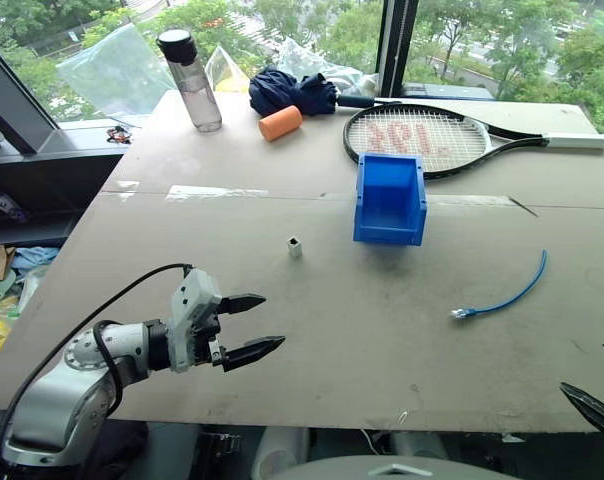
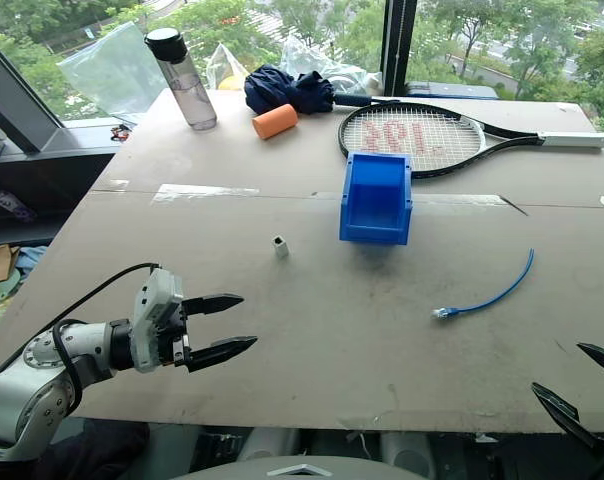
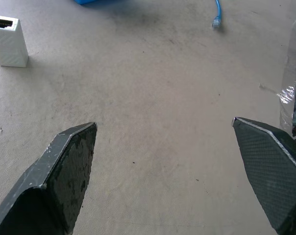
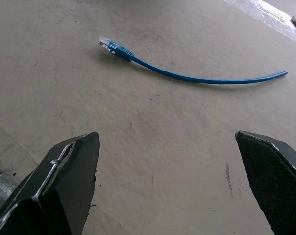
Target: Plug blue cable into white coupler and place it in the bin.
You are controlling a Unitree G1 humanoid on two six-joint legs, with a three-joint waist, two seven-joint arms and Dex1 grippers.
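A grey table (image 1: pixel 332 340) seen from above. The blue cable (image 1: pixel 502 300) lies loose at the right, its clear plug toward the middle. The white coupler (image 1: pixel 295 247) stands left of centre – just left of the bin (image 1: pixel 390 200). The left gripper (image 1: pixel 252 327) and the right gripper (image 2: pixel 577 385) hover at the near edge – both spread wide, empty

blue cable (image 1: pixel 505 299) curved, flat on table | white coupler (image 1: pixel 295 247) upright | bin (image 1: pixel 390 201) between them
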